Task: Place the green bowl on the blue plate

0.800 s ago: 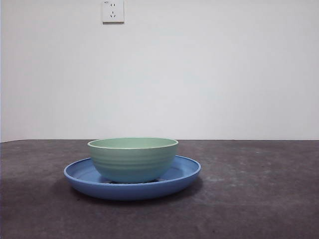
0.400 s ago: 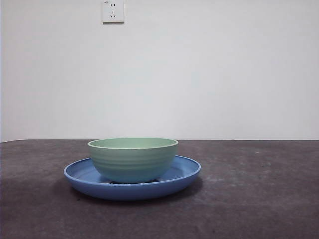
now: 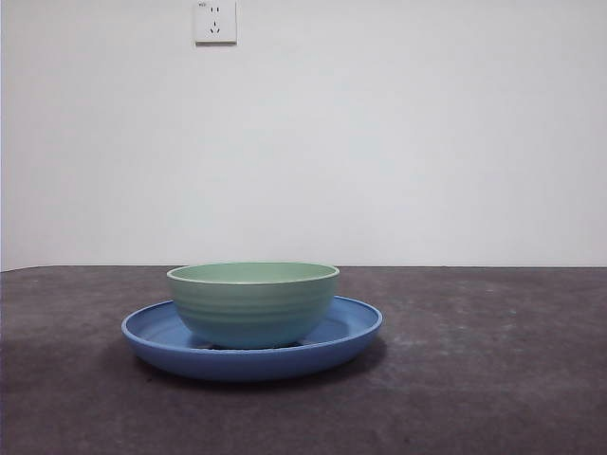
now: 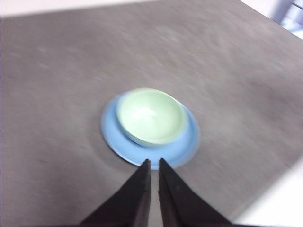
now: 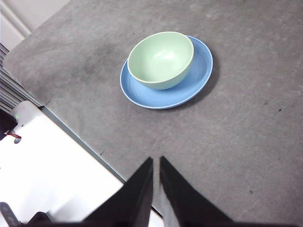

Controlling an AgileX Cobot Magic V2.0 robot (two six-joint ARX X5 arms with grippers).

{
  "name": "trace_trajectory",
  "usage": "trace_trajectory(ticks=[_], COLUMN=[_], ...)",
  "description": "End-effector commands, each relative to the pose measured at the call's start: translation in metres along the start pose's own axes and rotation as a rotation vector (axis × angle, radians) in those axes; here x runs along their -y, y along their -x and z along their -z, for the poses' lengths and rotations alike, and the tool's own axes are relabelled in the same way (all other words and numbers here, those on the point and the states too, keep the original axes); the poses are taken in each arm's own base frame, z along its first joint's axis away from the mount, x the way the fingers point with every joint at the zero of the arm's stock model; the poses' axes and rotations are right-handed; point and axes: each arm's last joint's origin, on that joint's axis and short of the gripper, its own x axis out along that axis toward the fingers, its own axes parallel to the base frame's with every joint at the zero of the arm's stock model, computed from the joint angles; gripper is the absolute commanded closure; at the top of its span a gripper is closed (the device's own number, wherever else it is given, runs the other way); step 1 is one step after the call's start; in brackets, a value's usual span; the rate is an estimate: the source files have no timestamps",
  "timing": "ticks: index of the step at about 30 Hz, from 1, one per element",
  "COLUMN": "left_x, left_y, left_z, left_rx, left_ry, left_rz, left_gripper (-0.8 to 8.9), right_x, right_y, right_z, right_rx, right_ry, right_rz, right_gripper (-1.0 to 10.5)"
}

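The green bowl (image 3: 253, 303) sits upright inside the blue plate (image 3: 152, 339) on the dark table, about at the plate's middle from left to right. No gripper shows in the front view. In the left wrist view the bowl (image 4: 150, 117) rests on the plate (image 4: 111, 137), and my left gripper (image 4: 154, 164) hangs high above them, shut and holding nothing; this view is blurred. From the right wrist camera the bowl (image 5: 161, 59) stands on the plate (image 5: 199, 75), with my right gripper (image 5: 156, 161) shut, empty and well away above the table.
A white wall with a socket (image 3: 215, 21) stands behind the table. The table's edge (image 5: 71, 135) runs close to my right gripper, with a white surface beyond it. Another table edge (image 4: 272, 187) shows near my left gripper.
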Motion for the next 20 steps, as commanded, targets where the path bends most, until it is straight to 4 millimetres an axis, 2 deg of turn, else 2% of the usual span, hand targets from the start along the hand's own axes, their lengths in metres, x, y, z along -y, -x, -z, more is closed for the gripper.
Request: trace_trajectory(ticks=[1,6,10,20], left_x=[-0.006,-0.026,-0.042,-0.060], left_y=[-0.008,-0.036,-0.056,-0.099], left_z=[0.004,0.022,0.048,0.119], left_rx=[0.013,0.075,0.150,0.240], left_ry=[-0.093,-0.087,-0.056,-0.059], left_rz=[-0.095,-0.281,-0.393,-0.437], left_gripper=[7.87,7.87,7.87,7.87], right_x=[-0.001,-0.001,-0.001,-0.001], right_y=[0.001,0.001,0.001,0.001], right_z=[-0.002,-0.002,-0.002,-0.002], right_rx=[0.011,0.011,0.011,0.011], right_ry=[-0.001,-0.001,-0.001,-0.001], right_rz=[-0.010,-0.009,-0.009,-0.009], right_gripper=[9.3,9.3,9.3,9.3])
